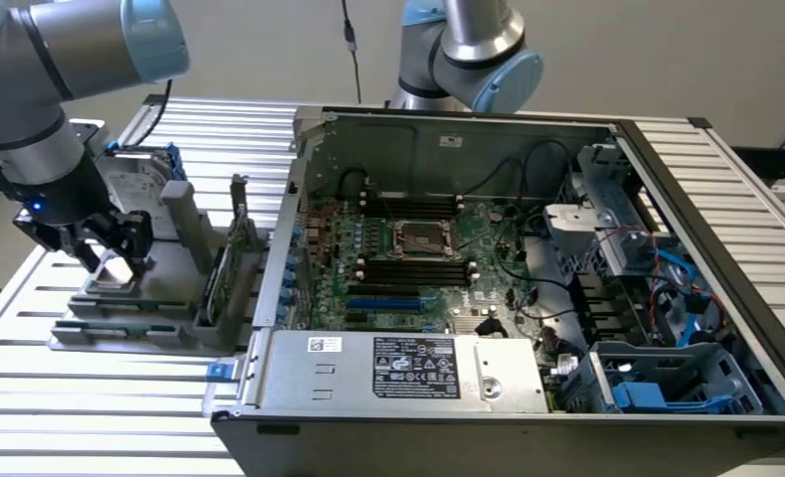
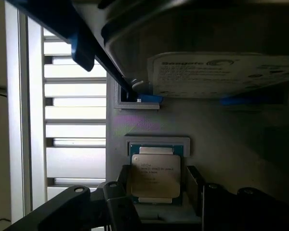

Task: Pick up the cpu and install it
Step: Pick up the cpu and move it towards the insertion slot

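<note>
The black fingers (image 2: 121,190) of the gripper (image 1: 111,260) stand nearly fully open. They stand just outside two opposite edges of the cpu (image 2: 155,175), a small flat square chip with a dull silver metal top, faint printed lettering and a thin green rim. The chip sits low between them, in its pale grey plastic nest (image 2: 156,141) at the exterior view's middle left. It has not left the nest. The pick-up looks to be the step in hand, and it calls for an even squeeze and a level chip. Beyond lies the silver hard drive (image 2: 221,72) with its blue frame. Farther off, toward the exterior view's centre, the dark metal-framed socket (image 1: 424,238) sits bare on the green motherboard (image 1: 499,273).
</note>
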Tool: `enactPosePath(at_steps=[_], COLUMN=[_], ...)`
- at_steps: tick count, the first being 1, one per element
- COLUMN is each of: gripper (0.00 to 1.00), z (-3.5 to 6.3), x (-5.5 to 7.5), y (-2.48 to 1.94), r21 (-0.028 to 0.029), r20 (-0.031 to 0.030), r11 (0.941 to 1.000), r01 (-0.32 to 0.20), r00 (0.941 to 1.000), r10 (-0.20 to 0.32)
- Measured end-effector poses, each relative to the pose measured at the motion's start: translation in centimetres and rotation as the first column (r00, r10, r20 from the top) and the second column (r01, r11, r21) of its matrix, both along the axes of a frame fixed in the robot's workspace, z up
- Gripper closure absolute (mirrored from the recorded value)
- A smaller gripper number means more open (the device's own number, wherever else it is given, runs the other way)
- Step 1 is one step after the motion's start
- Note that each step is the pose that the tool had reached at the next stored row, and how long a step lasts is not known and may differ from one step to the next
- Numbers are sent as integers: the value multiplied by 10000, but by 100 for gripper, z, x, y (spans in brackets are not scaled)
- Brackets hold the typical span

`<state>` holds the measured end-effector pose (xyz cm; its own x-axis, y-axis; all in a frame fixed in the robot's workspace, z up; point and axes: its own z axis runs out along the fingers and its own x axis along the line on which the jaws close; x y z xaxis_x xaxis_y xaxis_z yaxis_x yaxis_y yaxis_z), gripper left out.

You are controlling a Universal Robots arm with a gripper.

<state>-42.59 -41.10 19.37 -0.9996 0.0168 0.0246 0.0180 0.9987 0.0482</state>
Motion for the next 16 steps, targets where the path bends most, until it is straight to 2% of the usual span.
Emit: enactPosePath(at_steps=[1, 2, 11, 16], gripper=[42, 36, 36, 36], z=[-1, -3, -60, -72], x=[0, 0, 0, 1], y=[0, 0, -3, -10], r21=[0, 1, 0, 2], r20=[-4, -7, -46, -47], r11=[10000, 10000, 10000, 10000], r01=[0, 1, 1, 4], r00=[10000, 10000, 10000, 10000], r10=[0, -1, -1, -4])
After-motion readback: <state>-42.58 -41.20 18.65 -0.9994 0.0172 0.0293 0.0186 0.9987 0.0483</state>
